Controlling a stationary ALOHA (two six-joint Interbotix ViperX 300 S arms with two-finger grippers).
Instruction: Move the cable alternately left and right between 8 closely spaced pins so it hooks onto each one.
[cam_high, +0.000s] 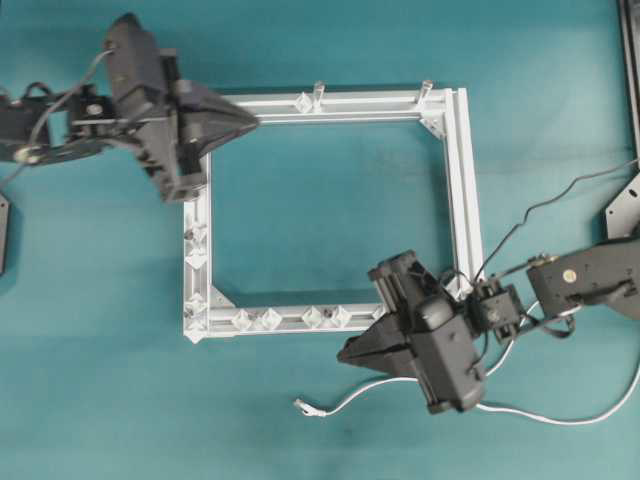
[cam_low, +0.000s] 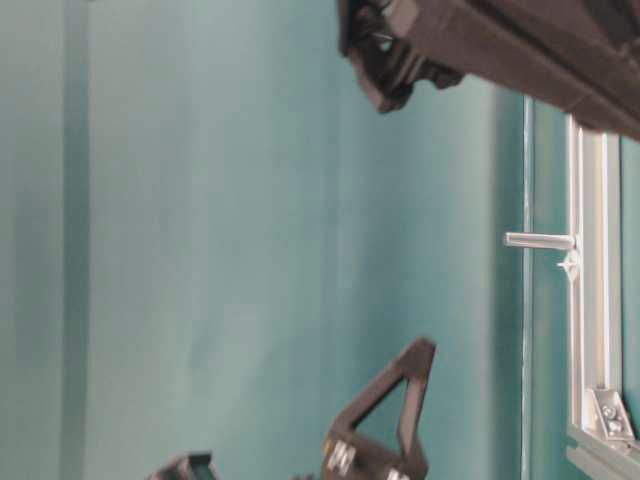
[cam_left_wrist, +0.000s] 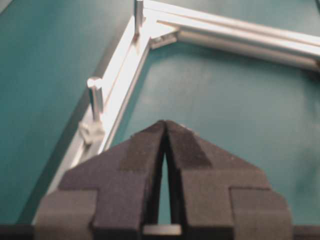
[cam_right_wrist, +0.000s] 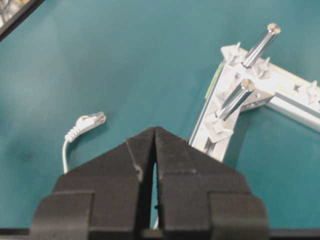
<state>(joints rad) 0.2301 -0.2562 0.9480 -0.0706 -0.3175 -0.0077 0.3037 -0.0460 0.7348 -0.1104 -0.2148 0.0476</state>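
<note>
Both grippers, left gripper (cam_high: 250, 121) and right gripper (cam_high: 345, 355), closed on nothing. Best opened wide, then lowered squarely over cable (cam_high: 345, 398) near plug (cam_high: 303, 405), lower centre, before approaching pins (cam_high: 256, 319).

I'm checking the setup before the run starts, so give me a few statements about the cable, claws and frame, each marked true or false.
1. Both claws are shut and hold nothing. True: left claw, right claw.
2. The cable is already woven through the pins. False: it lies on the table outside the frame, hooked on none.
3. The cable's plug lies on the table. True.
4. The right claw grips the plug. False: the plug lies apart from it.
</note>
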